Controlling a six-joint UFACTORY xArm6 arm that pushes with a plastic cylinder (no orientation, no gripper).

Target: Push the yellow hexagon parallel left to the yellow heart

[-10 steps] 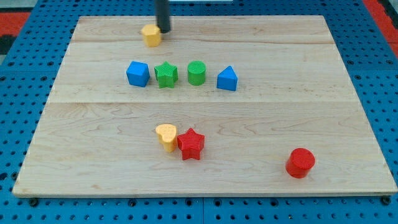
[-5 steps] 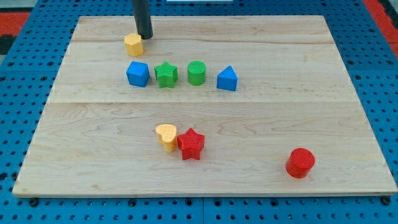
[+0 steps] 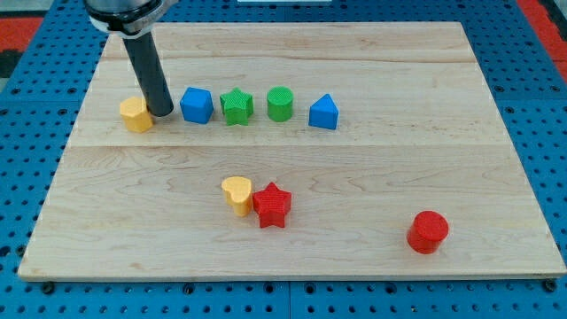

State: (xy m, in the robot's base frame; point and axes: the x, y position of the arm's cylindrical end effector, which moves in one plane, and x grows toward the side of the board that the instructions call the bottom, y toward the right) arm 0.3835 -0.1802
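The yellow hexagon (image 3: 135,114) lies on the wooden board (image 3: 372,177) at the view's left, in line with the row of blocks. My tip (image 3: 162,112) rests just right of it, touching or nearly touching, between it and the blue cube (image 3: 197,105). The yellow heart (image 3: 236,194) lies lower, near the board's middle, against the red star (image 3: 272,205).
A green star (image 3: 236,106), a green cylinder (image 3: 280,104) and a blue triangular block (image 3: 323,112) continue the row to the right of the blue cube. A red cylinder (image 3: 428,231) stands at the lower right.
The yellow hexagon has moved from near the board's top edge down and to the left, now left of the blue cube. My tip followed it the same way.
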